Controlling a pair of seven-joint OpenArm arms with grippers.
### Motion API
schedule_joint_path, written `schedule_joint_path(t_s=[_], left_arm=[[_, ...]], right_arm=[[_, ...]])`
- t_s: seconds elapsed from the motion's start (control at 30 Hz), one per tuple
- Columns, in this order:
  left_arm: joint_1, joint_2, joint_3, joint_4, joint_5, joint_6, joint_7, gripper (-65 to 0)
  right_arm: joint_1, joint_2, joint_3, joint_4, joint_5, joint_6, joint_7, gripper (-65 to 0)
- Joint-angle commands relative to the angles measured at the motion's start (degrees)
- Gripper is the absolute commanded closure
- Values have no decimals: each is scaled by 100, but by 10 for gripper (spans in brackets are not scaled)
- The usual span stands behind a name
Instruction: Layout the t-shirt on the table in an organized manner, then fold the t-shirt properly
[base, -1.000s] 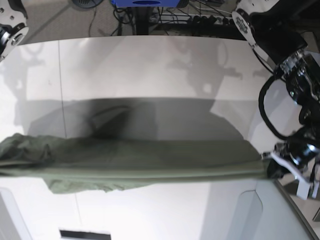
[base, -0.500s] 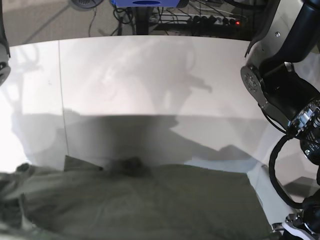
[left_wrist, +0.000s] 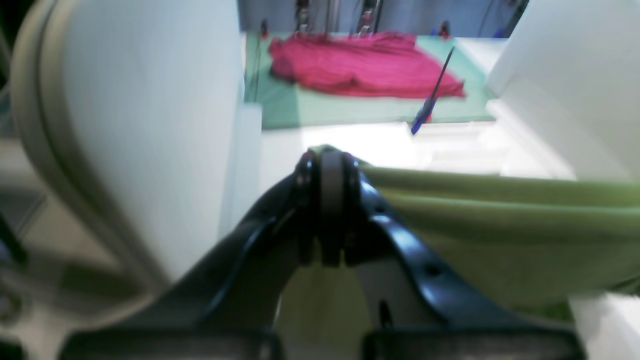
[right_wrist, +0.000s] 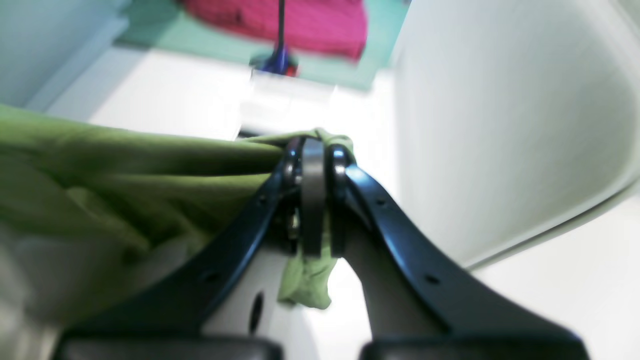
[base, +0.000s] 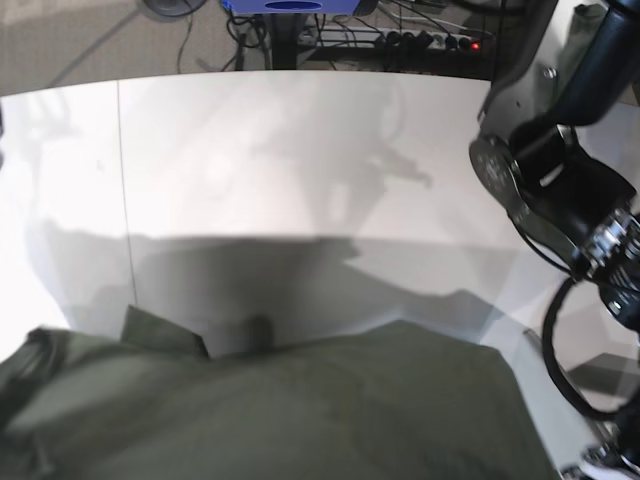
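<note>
Both sets of jaws are pressed together, each pinching an edge of the plain olive-green cotton t-shirt (base: 300, 410). On the left wrist view, the left gripper (left_wrist: 325, 165), with black curved fingers (left_wrist: 400, 240) and grey pads, clamps a top fold of the shirt, and the cloth runs away from it as a taut band toward that view's right. On the right wrist view, the right gripper (right_wrist: 312, 150) clamps a bunched edge; a small tail of cloth hangs below the pads, and the rest stretches toward that view's left.

On the base view, the shirt fills the near, lower part of the frame, held between the two arms above the large white smooth table (base: 300, 150), with its shadow cast on the tabletop beyond. A black left arm (base: 560, 190) stands at that view's right. Farther off, both wrist views show a blurred red cloth (left_wrist: 360, 65) on a green surface.
</note>
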Motion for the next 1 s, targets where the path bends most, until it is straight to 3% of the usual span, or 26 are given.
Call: schedule_joint_path(t_s=[0.0, 0.27, 0.7, 0.97], left_arm=[[-163, -95, -1, 85, 9, 9, -163, 0], [-611, -165, -10, 76, 18, 9, -163, 0], [-717, -192, -1, -38, 255, 18, -189, 0], [-919, -200, -10, -38, 282, 18, -180, 0]], right_arm=[[183, 135, -14, 74, 33, -6, 202, -2], [737, 187, -155, 66, 24, 3, 211, -2], [860, 223, -234, 57, 24, 3, 220, -2], [1097, 486, -243, 57, 24, 3, 484, -3]])
